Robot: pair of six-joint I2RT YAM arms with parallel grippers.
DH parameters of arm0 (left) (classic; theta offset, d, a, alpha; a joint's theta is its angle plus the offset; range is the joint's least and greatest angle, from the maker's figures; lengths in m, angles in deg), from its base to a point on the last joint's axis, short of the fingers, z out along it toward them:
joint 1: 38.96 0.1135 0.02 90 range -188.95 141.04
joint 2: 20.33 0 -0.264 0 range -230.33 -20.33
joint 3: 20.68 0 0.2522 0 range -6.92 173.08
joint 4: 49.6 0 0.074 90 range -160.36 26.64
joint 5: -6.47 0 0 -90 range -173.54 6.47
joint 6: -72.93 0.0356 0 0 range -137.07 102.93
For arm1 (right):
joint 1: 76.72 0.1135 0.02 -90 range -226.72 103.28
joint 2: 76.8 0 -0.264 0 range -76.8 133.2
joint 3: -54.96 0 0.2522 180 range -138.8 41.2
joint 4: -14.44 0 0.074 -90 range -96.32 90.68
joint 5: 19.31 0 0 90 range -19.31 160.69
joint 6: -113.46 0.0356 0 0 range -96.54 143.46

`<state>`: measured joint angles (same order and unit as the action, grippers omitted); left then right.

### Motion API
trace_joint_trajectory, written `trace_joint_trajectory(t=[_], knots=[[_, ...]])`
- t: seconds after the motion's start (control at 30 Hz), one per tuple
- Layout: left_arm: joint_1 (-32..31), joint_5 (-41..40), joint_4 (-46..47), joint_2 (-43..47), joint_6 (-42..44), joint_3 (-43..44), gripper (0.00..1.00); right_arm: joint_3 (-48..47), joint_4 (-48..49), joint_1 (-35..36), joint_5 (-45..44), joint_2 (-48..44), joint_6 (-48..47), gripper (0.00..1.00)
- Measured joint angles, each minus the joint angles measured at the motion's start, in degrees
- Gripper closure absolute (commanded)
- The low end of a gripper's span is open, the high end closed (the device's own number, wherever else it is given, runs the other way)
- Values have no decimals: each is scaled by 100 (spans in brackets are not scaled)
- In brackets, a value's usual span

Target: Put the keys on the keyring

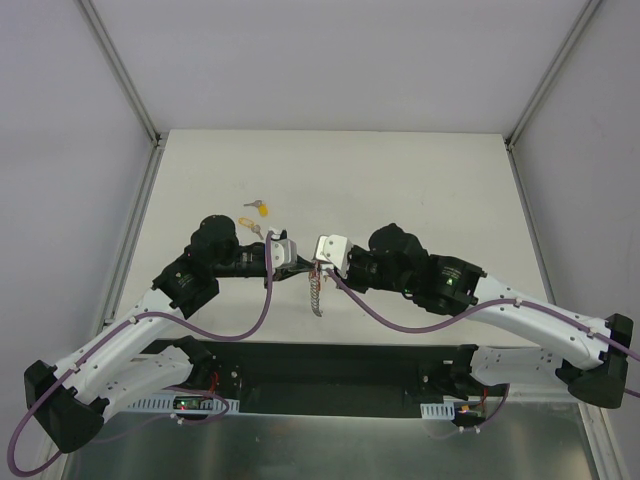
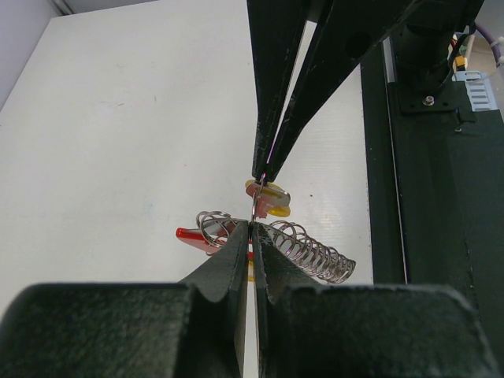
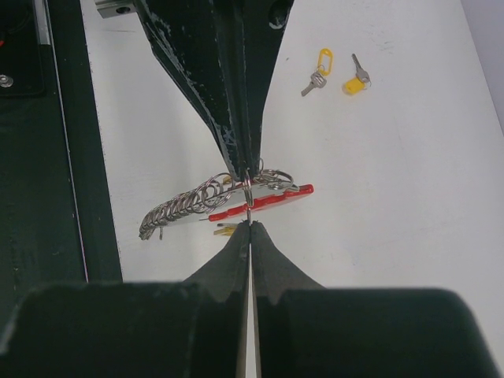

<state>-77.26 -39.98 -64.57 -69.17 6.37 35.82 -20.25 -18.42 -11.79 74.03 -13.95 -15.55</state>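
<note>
1. Left hand (image 2: 250,226): fingers pressed fully together. The tips pinch a thin metal ring that belongs to the keyring (image 3: 260,201).
2. Right hand (image 3: 250,226): fingers likewise pressed fully together. It faces the left hand tip to tip and appears to pinch the same thin ring from the opposite side.
3. Keyring: held between the two hands, above the near middle of the surface (image 1: 400,180). In the top view it sits just in front of the dark base strip.
4. Red clip (image 2: 193,235): lies roughly level, crosswise to the two pairs of fingers.
5. Coiled strap (image 2: 311,252): a grey-white run of wire loops joined to the red clip. In the top view it hangs down from the meeting point of the hands.
6. Key at the ring (image 2: 268,201): a yellow head, just beside the right hand's fingertips and touching the thin ring. Whether it is threaded onto the ring cannot be told.
7. Loose keys: one with a yellow loop-shaped head (image 3: 317,72) and one with a solid yellow head (image 3: 356,79). They lie side by side on the surface, apart from the hands and on the far-left side of them in the top view.
</note>
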Motion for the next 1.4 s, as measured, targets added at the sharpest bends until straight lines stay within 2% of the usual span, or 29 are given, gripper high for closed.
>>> trace_joint_trajectory(t=[1.4], knots=[[0,87,2,0,9,0,100,0,-7,-2,-120,70,87,99]])
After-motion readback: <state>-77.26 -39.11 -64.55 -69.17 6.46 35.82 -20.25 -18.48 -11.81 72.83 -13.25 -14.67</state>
